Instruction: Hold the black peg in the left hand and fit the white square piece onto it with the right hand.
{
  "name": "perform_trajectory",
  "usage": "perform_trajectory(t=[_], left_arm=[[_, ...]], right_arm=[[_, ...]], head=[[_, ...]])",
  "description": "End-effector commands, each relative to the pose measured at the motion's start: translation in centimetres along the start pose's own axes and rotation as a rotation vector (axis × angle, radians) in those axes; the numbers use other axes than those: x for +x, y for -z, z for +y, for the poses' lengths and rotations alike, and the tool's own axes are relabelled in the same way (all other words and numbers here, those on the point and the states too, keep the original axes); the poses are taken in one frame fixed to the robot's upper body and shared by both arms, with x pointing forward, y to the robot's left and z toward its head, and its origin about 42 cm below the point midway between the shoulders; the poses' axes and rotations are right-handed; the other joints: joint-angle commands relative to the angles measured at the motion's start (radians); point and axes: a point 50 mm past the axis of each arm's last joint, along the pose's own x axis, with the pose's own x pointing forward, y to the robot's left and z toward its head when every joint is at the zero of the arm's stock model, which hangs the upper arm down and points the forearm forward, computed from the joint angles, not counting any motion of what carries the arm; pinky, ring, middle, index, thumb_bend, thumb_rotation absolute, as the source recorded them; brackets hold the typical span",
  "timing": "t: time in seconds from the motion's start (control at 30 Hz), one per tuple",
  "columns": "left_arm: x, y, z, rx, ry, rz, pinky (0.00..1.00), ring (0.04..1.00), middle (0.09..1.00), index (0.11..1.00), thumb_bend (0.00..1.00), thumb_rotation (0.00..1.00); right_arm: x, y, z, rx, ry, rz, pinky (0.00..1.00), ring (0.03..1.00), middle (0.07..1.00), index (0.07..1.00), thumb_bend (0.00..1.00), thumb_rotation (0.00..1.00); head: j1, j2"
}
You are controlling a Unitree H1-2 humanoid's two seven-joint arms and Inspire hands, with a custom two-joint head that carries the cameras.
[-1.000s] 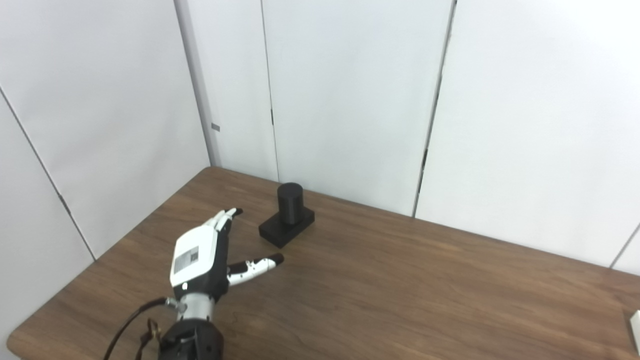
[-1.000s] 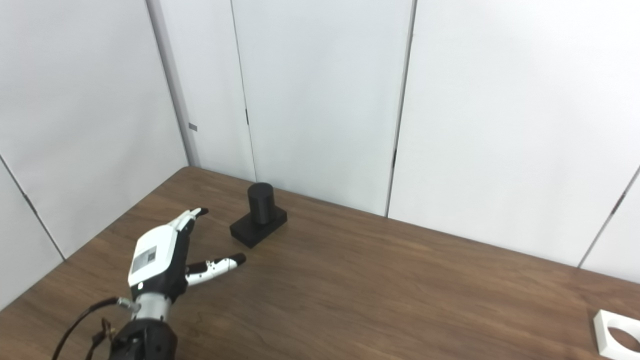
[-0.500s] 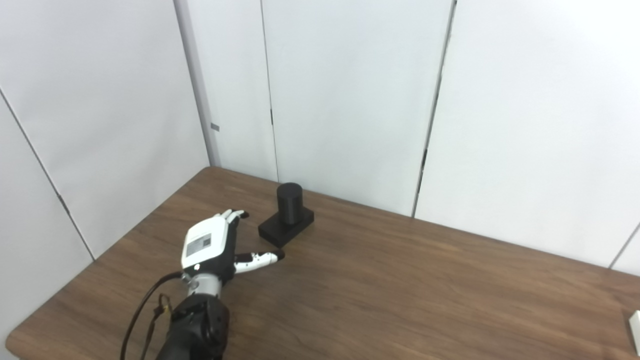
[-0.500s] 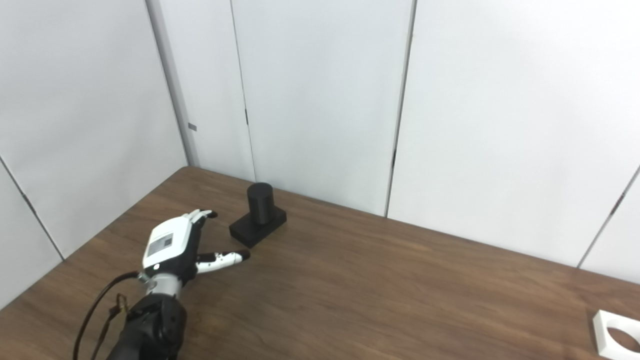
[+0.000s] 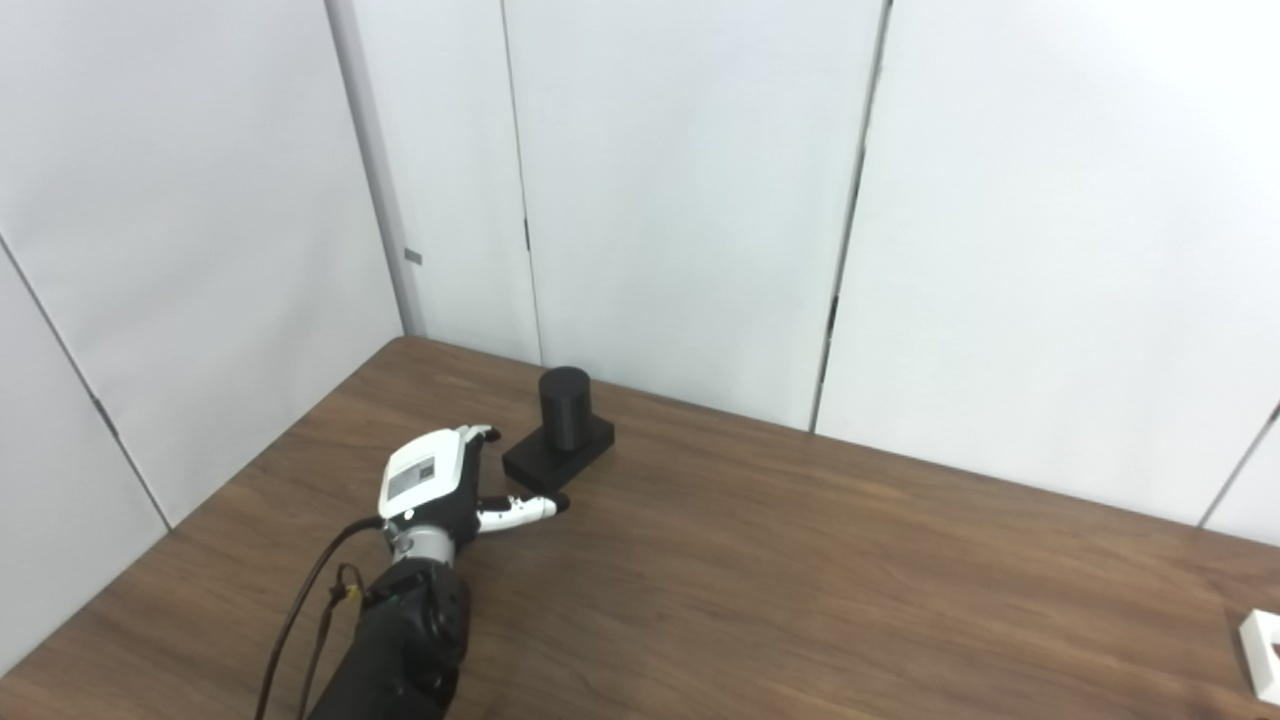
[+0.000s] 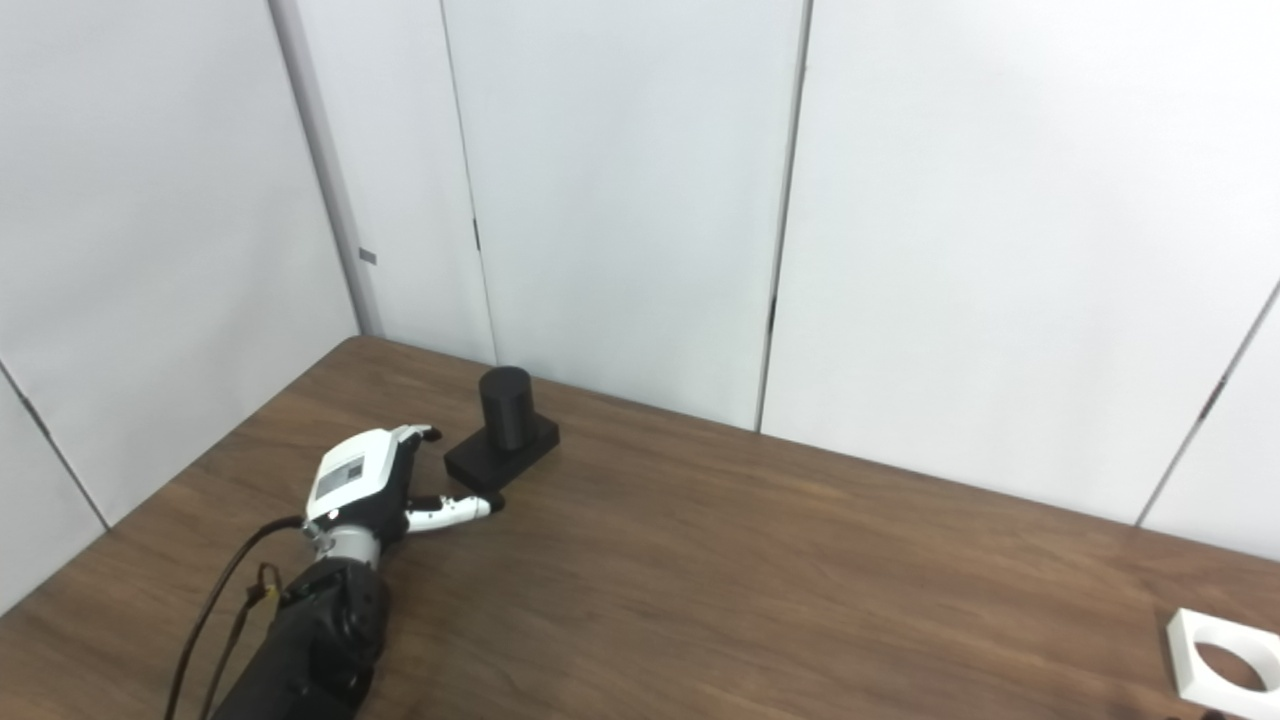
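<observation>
Firstly, in the left eye view we look down on a brown wooden table (image 5: pixel 800 580) set into a corner of plain white wall panels (image 5: pixel 680 200). Our left robot hand (image 5: pixel 440 490) reaches in from the lower left on a dark arm with a loose cable beside it. Its fingers (image 5: pixel 478 435) are spread apart and hold nothing, and the thumb (image 5: pixel 520 510) points to the right. The black peg (image 5: pixel 564 408) stands upright on its flat black rectangular base (image 5: pixel 545 462) near the back left corner of the table. The left robot hand sits just beside that base on its left and near side; the thumb tip is very close to the base's front corner, though we cannot tell whether they touch. At the far right edge of this view only a sliver of the white square piece (image 5: pixel 1262 650) shows.

Next, in the right eye view, we see the same scene from slightly further right. The white square piece (image 6: pixel 1222 665) lies flat on the table near its front right corner, well apart from the peg, and a round hole passes through its middle. Only dark fingertips of our right robot hand show at the bottom edge of this view, by the white piece.
</observation>
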Motion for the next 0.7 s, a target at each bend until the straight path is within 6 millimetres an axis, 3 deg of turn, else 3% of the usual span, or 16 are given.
perform_trajectory(t=[0.0, 0.23, 0.67], left_arm=[[1.7, -0.9, 2.5, 0.017, -0.093, -0.027, 0.92, 0.923, 0.913, 0.839, 1.00, 0.61], [3.2, -1.3, 2.2, 0.031, -0.074, -0.020, 0.90, 0.917, 0.905, 0.835, 1.00, 0.58], [5.2, -2.2, 1.4, 0.049, -0.019, -0.035, 0.87, 0.913, 0.909, 0.838, 1.00, 0.55]], right_arm=[[-2.4, 0.3, -0.1, -0.012, 0.008, 0.017, 0.91, 0.965, 0.942, 0.981, 0.66, 0.99], [-2.3, 0.3, 0.1, -0.020, 0.008, 0.010, 0.87, 0.942, 0.926, 0.963, 0.67, 0.98], [-2.4, 0.2, 0.2, -0.027, 0.007, 0.008, 0.88, 0.947, 0.929, 0.958, 0.66, 0.98]], head=[[0.001, 0.001], [-0.007, 0.006], [-0.021, 0.024]])
